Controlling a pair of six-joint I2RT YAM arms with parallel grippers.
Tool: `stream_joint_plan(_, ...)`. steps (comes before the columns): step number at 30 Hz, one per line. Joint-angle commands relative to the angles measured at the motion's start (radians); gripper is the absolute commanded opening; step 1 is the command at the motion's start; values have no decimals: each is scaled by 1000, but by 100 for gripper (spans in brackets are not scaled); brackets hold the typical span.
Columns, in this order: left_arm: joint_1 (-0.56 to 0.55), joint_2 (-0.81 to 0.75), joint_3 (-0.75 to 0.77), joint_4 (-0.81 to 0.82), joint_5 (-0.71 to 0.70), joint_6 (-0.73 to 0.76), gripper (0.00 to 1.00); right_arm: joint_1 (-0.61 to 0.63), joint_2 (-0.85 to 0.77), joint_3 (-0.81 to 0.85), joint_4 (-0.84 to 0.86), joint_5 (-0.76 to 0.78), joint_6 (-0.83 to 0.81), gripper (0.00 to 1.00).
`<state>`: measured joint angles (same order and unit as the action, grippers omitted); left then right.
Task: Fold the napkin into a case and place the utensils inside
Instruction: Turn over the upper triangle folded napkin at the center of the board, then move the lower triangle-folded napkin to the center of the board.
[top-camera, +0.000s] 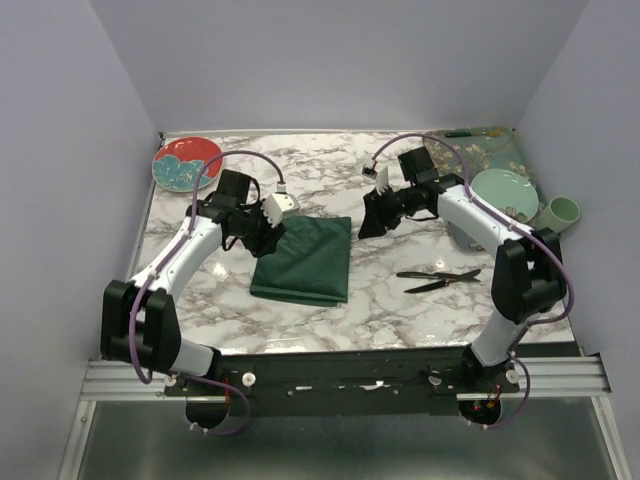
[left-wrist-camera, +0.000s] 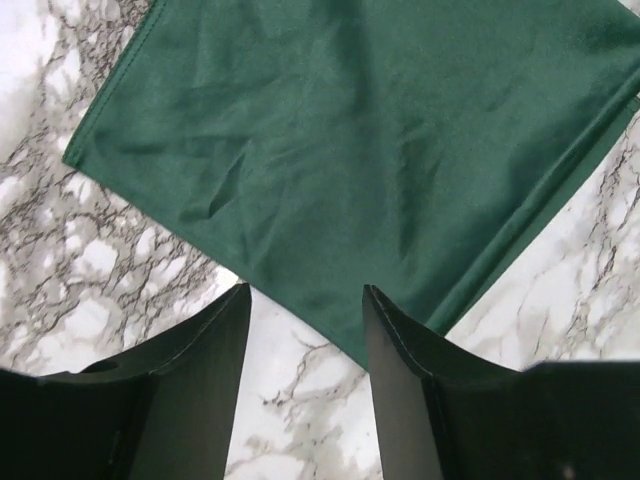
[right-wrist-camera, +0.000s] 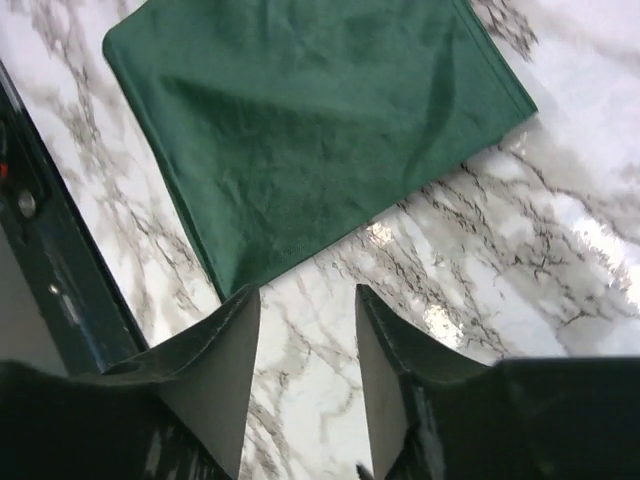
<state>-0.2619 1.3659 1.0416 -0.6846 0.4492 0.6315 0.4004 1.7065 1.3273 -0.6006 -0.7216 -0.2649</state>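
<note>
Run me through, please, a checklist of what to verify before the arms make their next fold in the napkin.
1. Left gripper open, nothing between its fingers: ok.
2. Right gripper open, nothing between its fingers: ok.
3. Napkin lying flat on the table, both grippers near its far edge: ok.
4. Napkin narrowed to a long sleeve: not ok, it is a broad rectangle.
5. Utensils on the table to the right, apart from the cloth: ok.
6. Red plate, green plate and cup away from the napkin: ok.
</note>
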Motion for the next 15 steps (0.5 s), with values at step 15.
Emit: stream_joint_plan(15,-166,36,-172,-55,16,442,45,-23,157,-119,145,-61,493,43)
